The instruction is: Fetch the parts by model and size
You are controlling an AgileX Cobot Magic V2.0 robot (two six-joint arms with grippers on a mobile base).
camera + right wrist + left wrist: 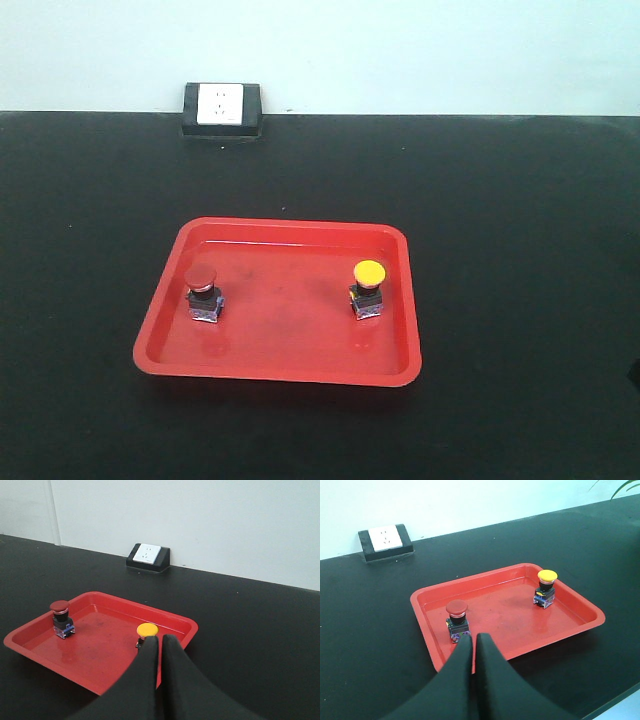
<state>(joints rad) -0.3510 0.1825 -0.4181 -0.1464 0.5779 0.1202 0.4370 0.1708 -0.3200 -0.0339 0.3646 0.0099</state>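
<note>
From the front view, a red tray (290, 350) sits on the black desk (520, 250). The red-capped switch (202, 293) stands by the tray's left edge, the yellow-capped switch (368, 288) by its right edge. A socket block (222, 109) rests at the desk's far edge.

In the left wrist view, the left gripper (473, 642) is closed and empty, just before the red-capped switch (457, 621).

In the right wrist view, the right gripper (160, 644) is closed and empty, partly hiding the yellow-capped switch (147, 630).

We see a glossy red plastic tray (280, 365), a red-capped push-button switch (202, 292), a yellow-capped push-button switch (368, 288), black-and-blue bases, and a black tabletop (520, 250).
</note>
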